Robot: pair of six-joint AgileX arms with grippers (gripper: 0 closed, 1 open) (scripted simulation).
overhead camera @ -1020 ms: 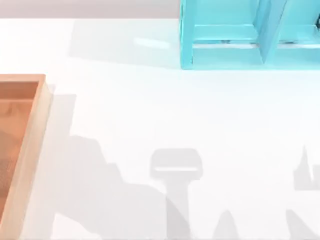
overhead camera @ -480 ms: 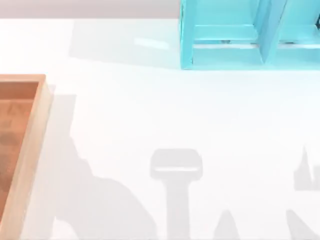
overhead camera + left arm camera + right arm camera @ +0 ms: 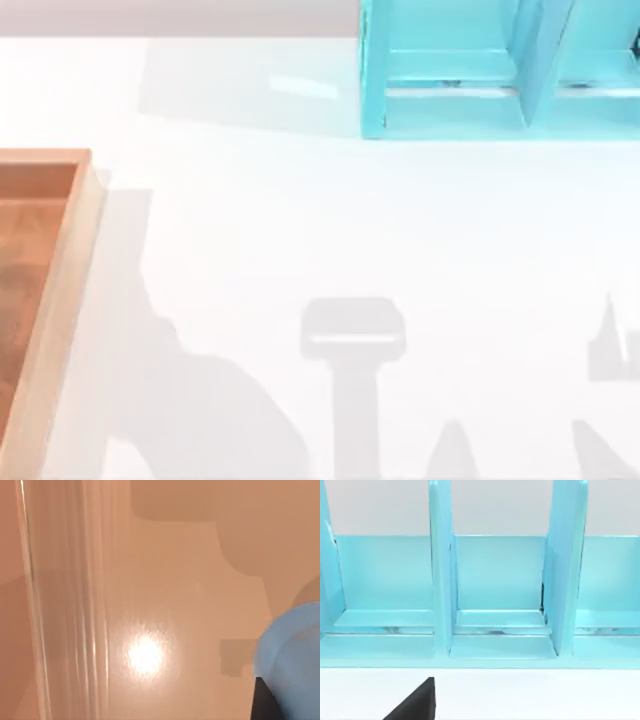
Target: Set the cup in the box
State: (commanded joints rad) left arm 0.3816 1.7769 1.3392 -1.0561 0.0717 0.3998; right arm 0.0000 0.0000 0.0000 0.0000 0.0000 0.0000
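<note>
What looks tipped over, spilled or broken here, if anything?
Nothing stands out. The shallow wooden box sits flat at the table's left edge, the turquoise compartment cabinet stands upright and intact, and the small blue cup shows above the box's floor.

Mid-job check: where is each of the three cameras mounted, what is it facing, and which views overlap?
Top view: above the table, looking down at the white table, the large shallow wooden box at left and the turquoise compartment cabinet at the far edge.
Left wrist view: on the left arm, facing the box's orange-brown floor, with the small blue plastic cup at the edge.
Right wrist view: on the right arm, facing the cabinet.
Shared: top and right wrist, the cabinet; top and left wrist, the box.
</note>
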